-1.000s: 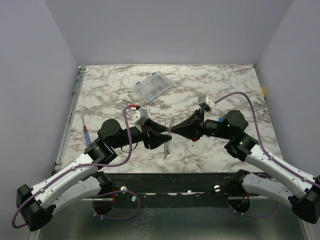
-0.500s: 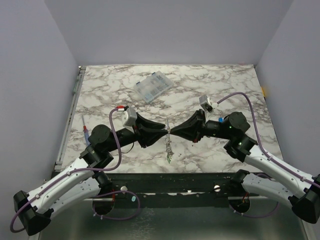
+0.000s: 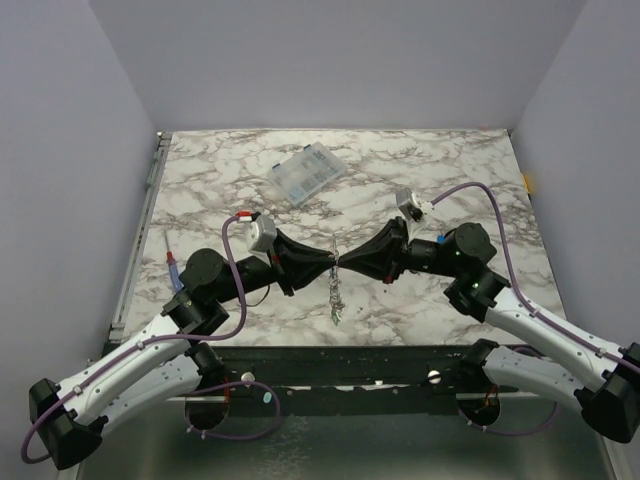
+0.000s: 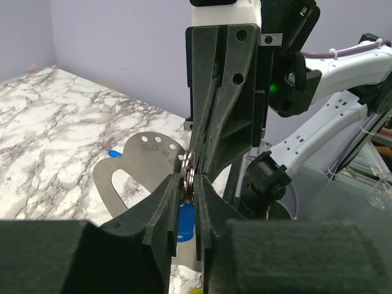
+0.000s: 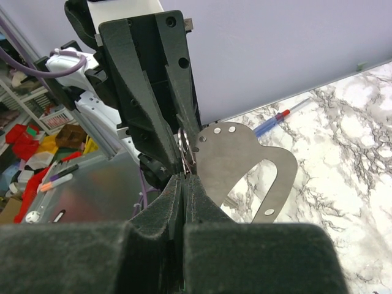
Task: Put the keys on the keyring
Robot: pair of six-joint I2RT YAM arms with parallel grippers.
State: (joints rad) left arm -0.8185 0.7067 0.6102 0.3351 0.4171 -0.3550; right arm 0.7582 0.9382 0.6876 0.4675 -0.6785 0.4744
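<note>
Above the middle of the marble table my two grippers meet tip to tip. The keyring (image 4: pixel 136 177), a flat grey oval loop (image 5: pixel 245 160) on thin wire rings (image 4: pixel 188 173), hangs between them. My left gripper (image 4: pixel 188 185) is narrowed onto the wire rings. Opposite it, my right gripper (image 5: pixel 185 179) is shut on the same wire rings (image 5: pixel 185 147). A blue key (image 4: pixel 185 222) hangs just under the left fingers. In the top view the bunch of keys (image 3: pixel 339 303) dangles below the left gripper (image 3: pixel 329 262) and the right gripper (image 3: pixel 344 262).
A clear plastic compartment box (image 3: pixel 308 172) lies at the back centre of the table. A red-and-blue screwdriver (image 3: pixel 174 265) lies near the left edge, and it shows again as the screwdriver (image 5: pixel 278 117) behind the keyring. Purple walls enclose three sides.
My left gripper has stayed close to the right one and has narrowed onto the wire rings. The right gripper has stayed shut in place.
</note>
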